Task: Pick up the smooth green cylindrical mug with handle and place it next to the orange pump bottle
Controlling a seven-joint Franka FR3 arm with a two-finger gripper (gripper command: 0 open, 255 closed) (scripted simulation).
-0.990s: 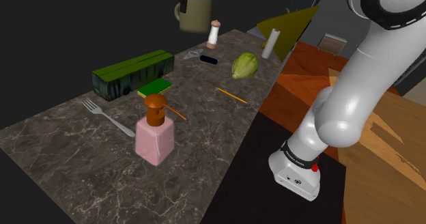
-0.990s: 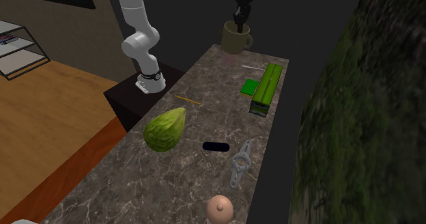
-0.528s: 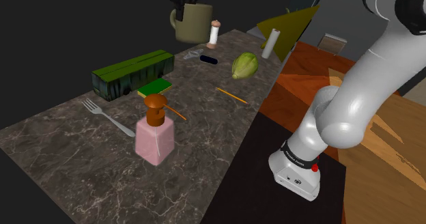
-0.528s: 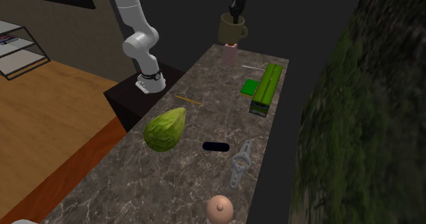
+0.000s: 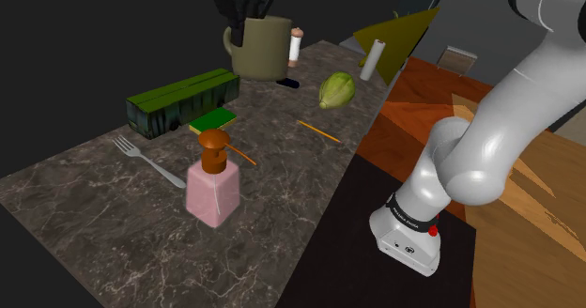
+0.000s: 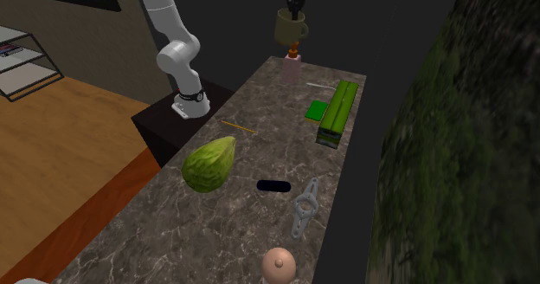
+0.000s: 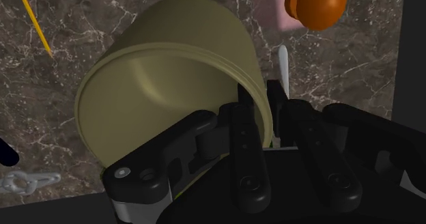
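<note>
The mug [image 5: 258, 48] is a dull green cup with a handle, and it hangs up in the air over the dark stone counter [image 5: 94, 222]. Our gripper [image 5: 246, 1] is clamped on the mug's rim. In the wrist view we see one black finger [image 7: 247, 147] inside the cup and the other one outside, with the thin wall pinched between them. The mug [image 7: 171, 86] hangs under the jaws with its open mouth up toward the hand, so its long way runs down from the jaws, about straight up and down. The handle sticks out to one side of the jaws. The pump bottle [image 5: 214, 179] has a pink body and an orange top. It stands on the counter below the jaws and a bit out past the fingertips, just beyond the mug's side, as the wrist view shows [image 7: 314, 4]. We think the mug is now nearly over the bottle, so the next move is to go down beside it, not on top of it. Near the bottle lie a fork [image 5: 148, 161] and a thin orange pencil [image 5: 242, 154], so we have to pick a bare spot. Farther off is a long green toy bus [image 5: 180, 101].
</note>
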